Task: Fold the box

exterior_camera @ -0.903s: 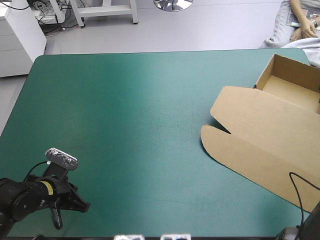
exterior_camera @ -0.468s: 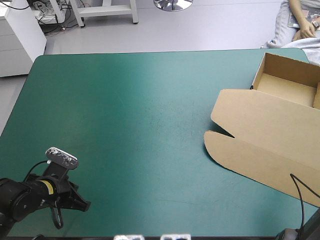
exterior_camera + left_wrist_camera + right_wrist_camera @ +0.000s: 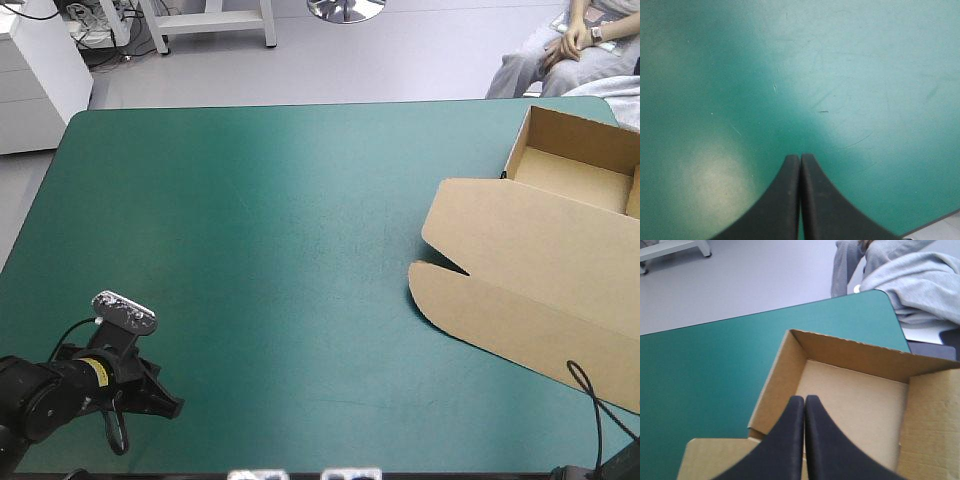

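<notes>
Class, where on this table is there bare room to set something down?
Free: the teal-green cover from the left edge across to the box, and from the far edge down to the left tool. Crowded: the right side, where the box lies open.

we record the table (image 3: 230,220), its teal-green cover faintly scratched. on it lies the brown box (image 3: 530,270): open tray near the far right corner, lid flat toward the near edge.

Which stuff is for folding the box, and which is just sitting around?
For the job:
the box, an open tray with its lid flat
the left end effector, shut
the right end effector, shut, facing the tray

Just lying about:
only the teal-green table cover
</notes>
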